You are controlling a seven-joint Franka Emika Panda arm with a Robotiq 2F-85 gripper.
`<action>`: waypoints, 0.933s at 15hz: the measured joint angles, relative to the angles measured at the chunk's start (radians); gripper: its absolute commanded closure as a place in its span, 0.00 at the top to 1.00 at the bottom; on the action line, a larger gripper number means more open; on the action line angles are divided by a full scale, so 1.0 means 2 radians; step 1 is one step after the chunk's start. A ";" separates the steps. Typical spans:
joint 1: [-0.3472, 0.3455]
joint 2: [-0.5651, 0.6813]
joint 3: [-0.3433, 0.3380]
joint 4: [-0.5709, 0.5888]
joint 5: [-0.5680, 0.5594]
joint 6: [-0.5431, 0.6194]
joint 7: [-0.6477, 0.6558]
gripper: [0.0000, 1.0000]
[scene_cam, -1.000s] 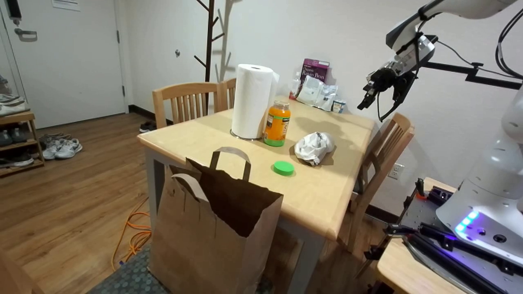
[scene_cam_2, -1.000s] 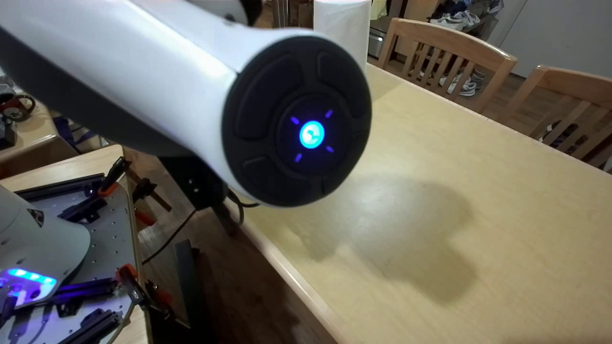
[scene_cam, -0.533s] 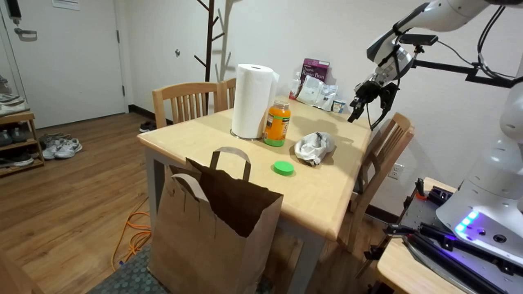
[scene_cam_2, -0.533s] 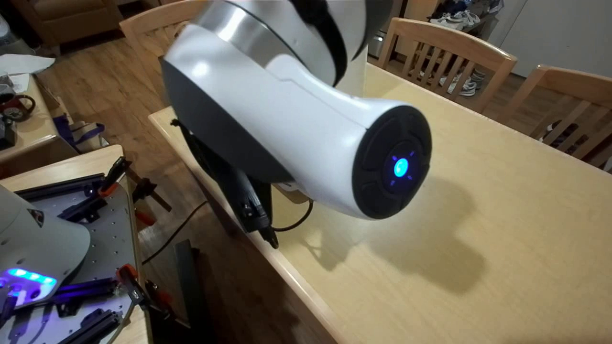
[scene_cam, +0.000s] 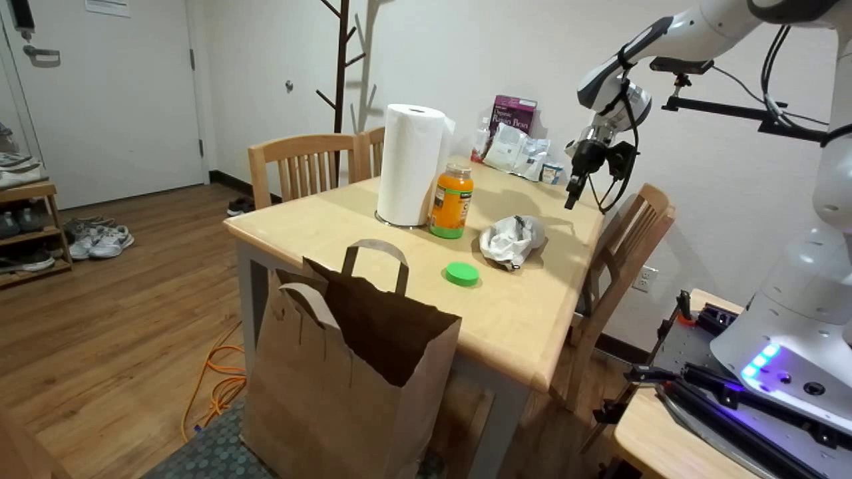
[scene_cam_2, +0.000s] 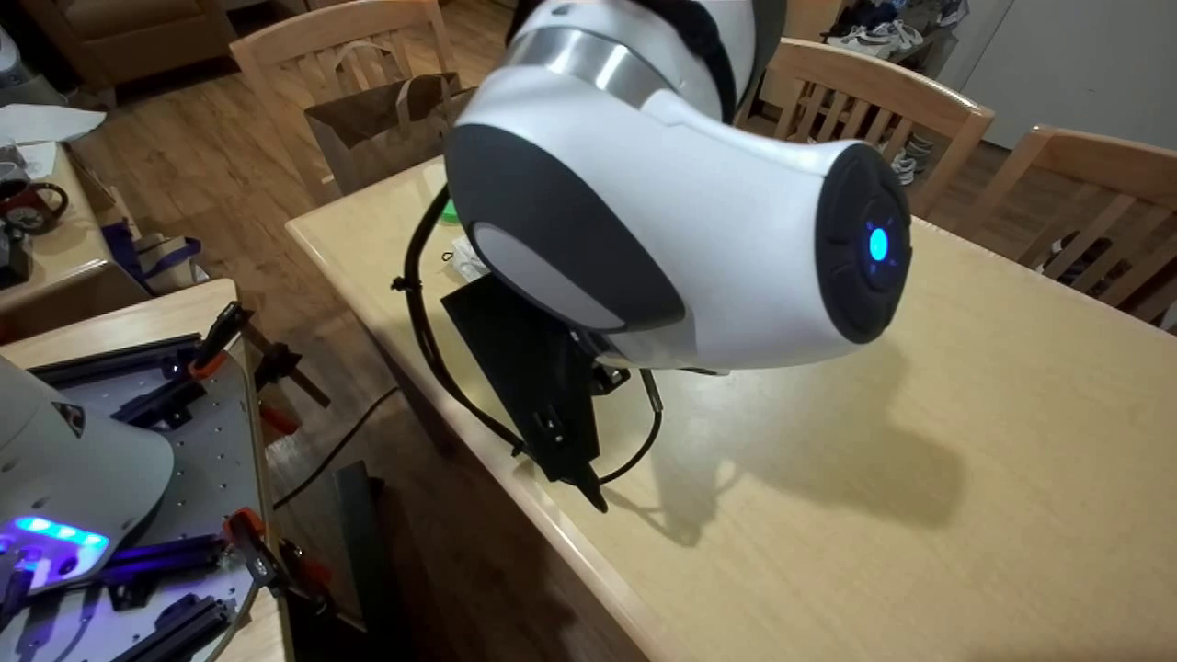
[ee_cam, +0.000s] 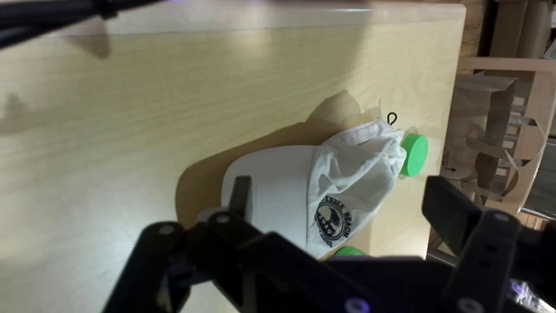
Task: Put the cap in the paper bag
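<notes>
The cap (scene_cam: 511,241), pale grey-white and crumpled, lies on the table with its dark round print facing up in the wrist view. Only a sliver of that cap (scene_cam_2: 467,260) shows past the arm in an exterior view. My gripper (scene_cam: 571,201) hangs above the table, higher than the cap and off to its side, pointing down. In the wrist view the gripper (ee_cam: 341,200) has its jaws wide apart, nothing between them, the cap (ee_cam: 278,174) lying below. A brown paper bag (scene_cam: 333,392) stands with its mouth open on a chair at the table's end, handles up.
Beside the cap lies a flat green lid (scene_cam: 461,273). An orange bottle (scene_cam: 451,207) and a tall white paper roll (scene_cam: 411,166) stand behind them. Pouches (scene_cam: 516,152) and a purple box (scene_cam: 512,114) are at the wall end. A chair (scene_cam: 629,256) borders the table.
In an exterior view my gripper has come left and lower, nearer the cap, and turned to point more steeply down. Cap and paper bag have stayed in place.
</notes>
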 measured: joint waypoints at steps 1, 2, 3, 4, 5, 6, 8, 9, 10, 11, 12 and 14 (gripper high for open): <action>-0.001 0.001 0.001 0.002 0.000 0.001 0.000 1.00; -0.002 0.001 0.002 0.003 0.000 0.001 0.000 1.00; -0.006 0.001 0.007 0.003 0.002 0.000 -0.004 1.00; -0.014 0.002 0.016 0.002 0.007 -0.001 -0.011 1.00; -0.020 0.002 0.025 0.002 0.012 -0.003 -0.019 1.00; -0.026 0.003 0.031 0.002 0.017 -0.004 -0.028 1.00; -0.031 0.004 0.038 0.002 0.019 -0.004 -0.035 1.00; -0.032 0.005 0.039 0.002 0.019 -0.005 -0.037 1.00; -0.033 0.006 0.040 0.002 0.019 -0.005 -0.039 1.00; -0.034 0.006 0.041 0.002 0.019 -0.007 -0.039 1.00; -0.035 0.007 0.042 0.002 0.019 -0.007 -0.040 1.00; -0.035 0.007 0.042 0.002 0.016 0.005 -0.039 1.00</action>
